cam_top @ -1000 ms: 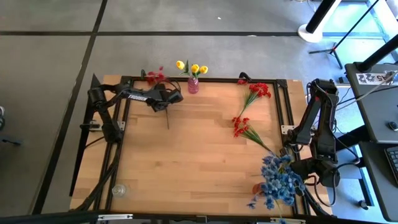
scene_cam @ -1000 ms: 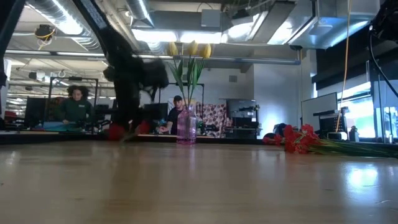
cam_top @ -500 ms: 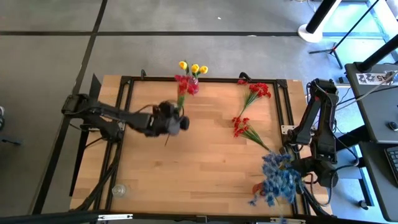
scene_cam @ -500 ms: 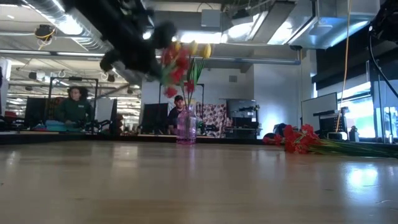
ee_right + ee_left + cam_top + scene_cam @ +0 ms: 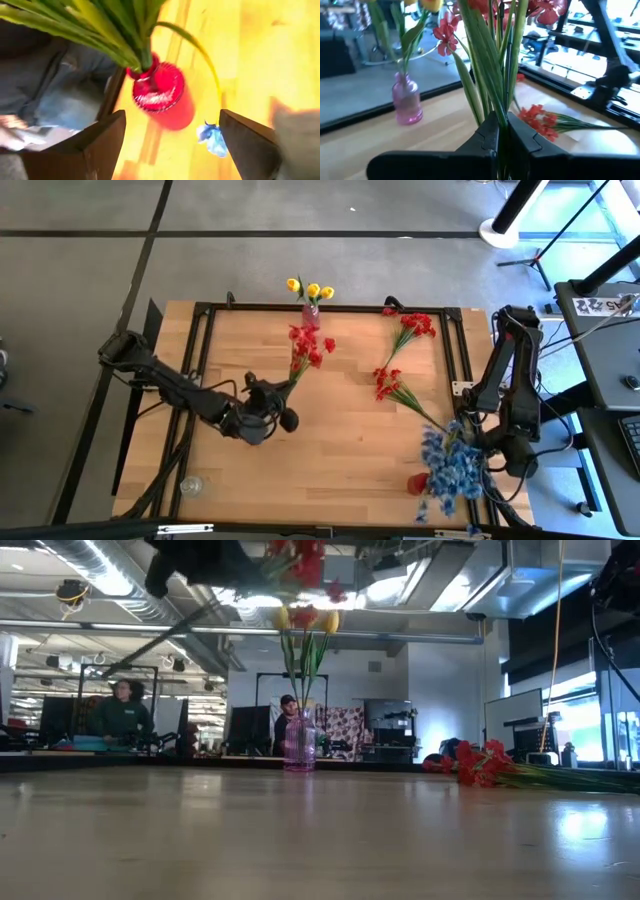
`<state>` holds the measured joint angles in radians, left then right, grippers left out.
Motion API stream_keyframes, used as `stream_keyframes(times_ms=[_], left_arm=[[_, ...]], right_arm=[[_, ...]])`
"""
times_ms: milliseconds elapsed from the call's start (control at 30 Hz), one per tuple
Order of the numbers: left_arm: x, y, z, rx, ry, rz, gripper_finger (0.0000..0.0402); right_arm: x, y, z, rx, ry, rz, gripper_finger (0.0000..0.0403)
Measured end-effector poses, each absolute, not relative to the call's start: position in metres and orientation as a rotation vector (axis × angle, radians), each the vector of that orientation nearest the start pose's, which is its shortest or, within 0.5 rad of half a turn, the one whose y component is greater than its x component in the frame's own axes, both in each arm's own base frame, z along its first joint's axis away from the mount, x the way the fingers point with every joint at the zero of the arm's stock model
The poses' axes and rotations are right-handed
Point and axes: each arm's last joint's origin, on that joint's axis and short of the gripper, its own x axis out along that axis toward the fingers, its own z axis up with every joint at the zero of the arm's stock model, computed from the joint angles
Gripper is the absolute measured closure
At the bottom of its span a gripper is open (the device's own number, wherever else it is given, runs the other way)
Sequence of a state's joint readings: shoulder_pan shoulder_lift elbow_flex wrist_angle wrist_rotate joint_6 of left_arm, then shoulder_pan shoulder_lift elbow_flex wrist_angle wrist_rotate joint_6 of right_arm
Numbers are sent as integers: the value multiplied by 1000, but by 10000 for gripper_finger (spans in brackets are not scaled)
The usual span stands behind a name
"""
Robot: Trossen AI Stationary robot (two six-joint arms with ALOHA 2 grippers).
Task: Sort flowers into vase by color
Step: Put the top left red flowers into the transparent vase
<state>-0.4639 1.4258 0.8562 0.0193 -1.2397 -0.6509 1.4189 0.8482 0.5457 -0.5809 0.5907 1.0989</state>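
Note:
My left gripper (image 5: 503, 134), over the table's middle-left (image 5: 272, 416), is shut on a bunch of red flowers (image 5: 308, 348), held high in the low view (image 5: 305, 555). A pink vase (image 5: 311, 317) at the far edge holds yellow tulips (image 5: 305, 618). Two more red bunches (image 5: 413, 326) (image 5: 388, 383) lie flat on the table's right half. Blue flowers (image 5: 450, 465) stand with their stems in a red vase (image 5: 162, 95) at the near right corner. My right gripper (image 5: 172, 122) is open above that vase, a finger on either side, touching nothing. My left gripper pinches the red bunch's green stems (image 5: 501, 112) between its two fingers, low on the stems. The stems and leaves run on past the fingertips, with the blooms (image 5: 545, 10) at the far end. The bunch is lifted clear of the table, slanting toward its far right.
A small clear glass (image 5: 190, 485) stands at the near left corner. A black frame (image 5: 205, 308) edges the wooden table. The right arm (image 5: 510, 395) stands along the right edge. People sit in the room beyond the far edge (image 5: 122, 710).
My left gripper has swung from the far edge beside the pink vase toward the table's middle and near side, rising. The red bunch has come up off the table with it and turned, so its blooms now point far-right instead of far-left.

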Motion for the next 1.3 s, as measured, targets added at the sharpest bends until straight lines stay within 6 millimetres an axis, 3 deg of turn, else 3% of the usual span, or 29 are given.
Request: stream_keyframes(times_ms=[200,533,1000,1300], left_arm=[[269,-121,257,-111,82,733,392],[271,-128,269,-53,59,645,392],[271,-131,270,-35,63,597,392],[269,-131,273,19,76,588,392]], right_arm=[[38,142,225,327,781,427,82],[32,124,233,401,873,488,82],[29,85,284,247,835,352,82],[26,48,326,155,786,237,82]])
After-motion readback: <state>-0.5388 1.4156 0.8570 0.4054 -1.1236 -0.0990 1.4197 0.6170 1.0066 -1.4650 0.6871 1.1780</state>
